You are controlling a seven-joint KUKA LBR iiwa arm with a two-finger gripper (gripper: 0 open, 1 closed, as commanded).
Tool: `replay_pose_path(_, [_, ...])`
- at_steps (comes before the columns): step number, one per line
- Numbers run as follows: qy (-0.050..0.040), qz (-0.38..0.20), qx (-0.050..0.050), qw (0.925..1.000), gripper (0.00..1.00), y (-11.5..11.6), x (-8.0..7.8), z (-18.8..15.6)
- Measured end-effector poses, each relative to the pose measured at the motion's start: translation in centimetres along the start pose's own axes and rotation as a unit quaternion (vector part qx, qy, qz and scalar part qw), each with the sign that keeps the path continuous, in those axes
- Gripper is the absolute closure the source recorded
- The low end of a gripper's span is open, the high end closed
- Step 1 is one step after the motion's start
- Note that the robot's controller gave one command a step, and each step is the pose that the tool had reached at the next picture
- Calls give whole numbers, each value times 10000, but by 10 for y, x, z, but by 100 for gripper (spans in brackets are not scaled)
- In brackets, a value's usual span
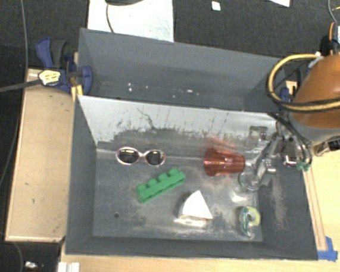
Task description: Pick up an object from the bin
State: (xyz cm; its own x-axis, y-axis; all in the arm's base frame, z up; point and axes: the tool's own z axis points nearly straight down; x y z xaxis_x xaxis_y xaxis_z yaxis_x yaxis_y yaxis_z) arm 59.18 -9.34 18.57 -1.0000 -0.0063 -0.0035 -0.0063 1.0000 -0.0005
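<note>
Open floor at bin [115, 208] left, red cup [223, 163] just beside hand [254, 179], green brick [160, 184] and white wedge [196, 205] mid-floor

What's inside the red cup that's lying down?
Nothing that I can see: the red see-through plastic cup looks empty, the grey metal bin showing through it. Its end next to the claw is unclear.

Even overhead light, pale sheen along the far floor of the bin [158, 134], faint soft shadows.
</note>
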Motion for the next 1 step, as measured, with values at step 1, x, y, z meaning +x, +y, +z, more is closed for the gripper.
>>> replay_pose_path(1, [0,-1,0,10000,0,0,0,0])
